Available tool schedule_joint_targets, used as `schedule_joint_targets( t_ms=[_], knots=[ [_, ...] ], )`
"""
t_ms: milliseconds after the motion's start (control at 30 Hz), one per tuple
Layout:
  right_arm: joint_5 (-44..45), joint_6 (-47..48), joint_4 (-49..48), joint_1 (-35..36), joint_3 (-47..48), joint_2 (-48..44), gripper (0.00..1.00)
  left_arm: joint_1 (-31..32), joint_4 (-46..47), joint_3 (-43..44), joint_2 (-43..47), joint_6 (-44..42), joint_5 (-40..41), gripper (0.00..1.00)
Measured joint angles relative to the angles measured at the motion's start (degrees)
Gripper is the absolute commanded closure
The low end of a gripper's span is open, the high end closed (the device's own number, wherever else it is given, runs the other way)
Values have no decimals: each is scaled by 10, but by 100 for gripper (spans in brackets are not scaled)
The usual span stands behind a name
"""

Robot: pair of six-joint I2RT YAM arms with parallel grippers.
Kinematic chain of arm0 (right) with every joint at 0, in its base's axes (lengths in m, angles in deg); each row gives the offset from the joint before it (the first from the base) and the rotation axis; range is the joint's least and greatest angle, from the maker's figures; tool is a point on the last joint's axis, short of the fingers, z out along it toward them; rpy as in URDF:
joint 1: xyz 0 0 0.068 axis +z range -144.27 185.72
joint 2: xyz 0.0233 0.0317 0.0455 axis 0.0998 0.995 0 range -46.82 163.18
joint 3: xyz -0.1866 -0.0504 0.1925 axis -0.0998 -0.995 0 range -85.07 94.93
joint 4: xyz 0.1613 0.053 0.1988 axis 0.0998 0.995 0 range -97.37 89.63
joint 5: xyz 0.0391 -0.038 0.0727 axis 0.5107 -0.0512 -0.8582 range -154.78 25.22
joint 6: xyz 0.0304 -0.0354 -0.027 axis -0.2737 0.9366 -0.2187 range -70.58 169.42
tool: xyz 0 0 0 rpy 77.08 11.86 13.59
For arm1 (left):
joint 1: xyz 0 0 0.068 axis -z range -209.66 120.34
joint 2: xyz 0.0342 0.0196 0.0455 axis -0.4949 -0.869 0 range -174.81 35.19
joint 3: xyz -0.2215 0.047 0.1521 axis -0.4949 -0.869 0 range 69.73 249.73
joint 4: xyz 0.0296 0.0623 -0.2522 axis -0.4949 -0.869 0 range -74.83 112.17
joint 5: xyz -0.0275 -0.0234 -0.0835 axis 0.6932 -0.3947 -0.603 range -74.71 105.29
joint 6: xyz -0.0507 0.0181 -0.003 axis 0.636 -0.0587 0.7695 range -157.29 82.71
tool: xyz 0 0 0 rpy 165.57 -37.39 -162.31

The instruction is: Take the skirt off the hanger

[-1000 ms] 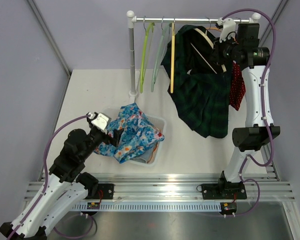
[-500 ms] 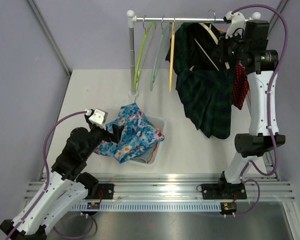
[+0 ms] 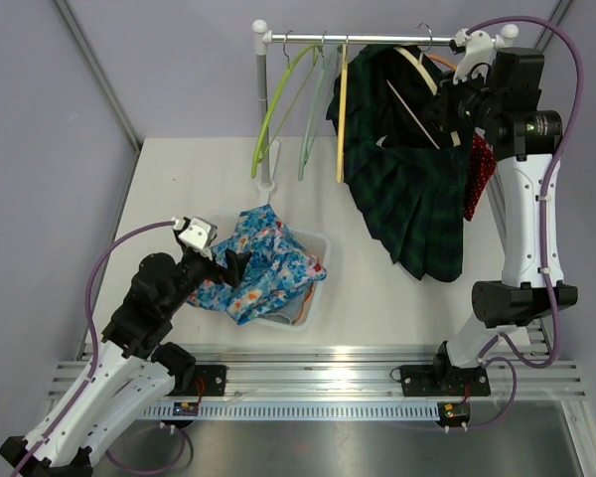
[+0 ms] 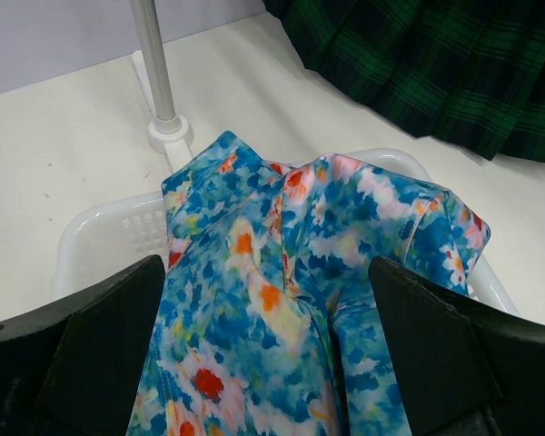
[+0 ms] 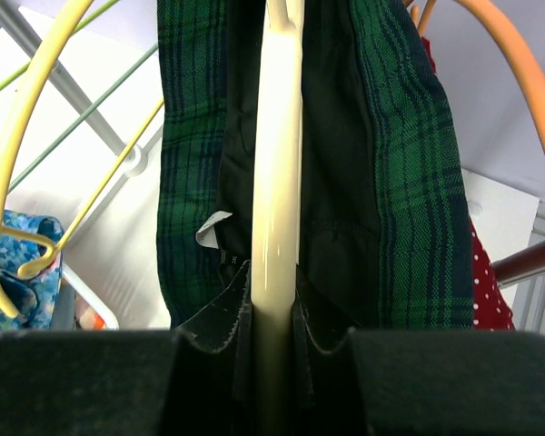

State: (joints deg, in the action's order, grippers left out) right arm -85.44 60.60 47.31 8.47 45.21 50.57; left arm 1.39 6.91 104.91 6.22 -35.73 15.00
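Two sets of jaws are working this white counter [image 3: 179,189]: my left jaws are hanging wide open above the floral garment [image 3: 268,263] in the basket [image 3: 321,241], while my right jaws are pinching the cream hanger [image 5: 277,182] carrying the green plaid skirt [image 3: 407,199] at the rail [image 3: 377,40]. Next, I judge, comes pulling the skirt free. Lilac walls [image 3: 179,70] are enclosing everything.

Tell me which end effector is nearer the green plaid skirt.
Right. The right end effector is up at the skirt, clamped on the cream hanger carrying it. The left end effector hovers open over the floral garment in the basket, clear of the skirt.
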Motion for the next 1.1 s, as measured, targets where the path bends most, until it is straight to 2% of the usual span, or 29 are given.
schedule_joint_targets(
  t_ms=[267,567,633,833,933,1100],
  knots=[
    [-3,19,-3,0,-76,-68,100,0,19,2,0,4,-36,1],
    [-30,83,-21,1,-339,-256,100,16,35,54,-49,44,-90,1],
    [-33,99,-19,2,-390,-297,100,46,42,68,-66,50,-85,1],
    [-56,162,1,3,-543,-430,100,210,70,109,-156,66,-23,1],
    [-72,189,26,3,-580,-471,100,246,97,121,-211,93,12,1],
    [-113,230,71,3,-590,-507,100,277,137,148,-311,160,66,1]
  ],
)
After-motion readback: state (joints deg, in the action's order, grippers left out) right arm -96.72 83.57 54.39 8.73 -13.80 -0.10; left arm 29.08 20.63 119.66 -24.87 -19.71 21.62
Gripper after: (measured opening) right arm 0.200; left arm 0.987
